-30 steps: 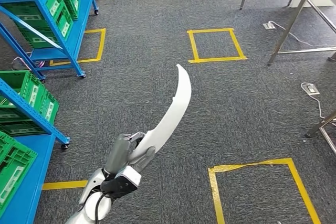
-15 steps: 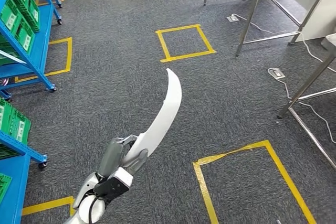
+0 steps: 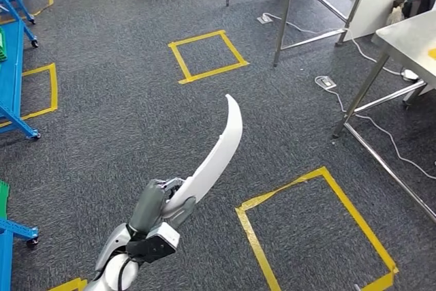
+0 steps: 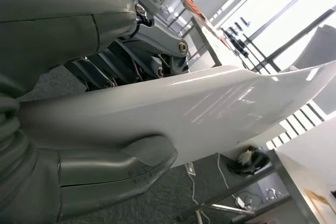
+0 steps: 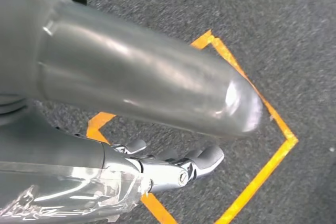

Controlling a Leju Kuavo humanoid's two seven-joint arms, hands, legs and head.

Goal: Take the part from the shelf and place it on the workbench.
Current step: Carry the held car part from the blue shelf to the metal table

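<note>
The left hand (image 3: 163,204) has its fingers (image 4: 118,174) clamped on the white curved part's (image 3: 216,155) base, likely carrying it tip-up toward the desk (image 3: 411,35); right hand (image 5: 158,174) hangs with fingers apart, holding nothing.

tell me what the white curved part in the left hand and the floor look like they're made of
The white curved part, held by the left hand, looks like moulded plastic or painted composite with a glossy finish: the left wrist view shows sharp window reflections on its smooth skin. It could be painted metal; the look leaves that open. The floor looks like dark grey short-pile carpet, matt and speckled, with yellow tape squares stuck on it.
</note>
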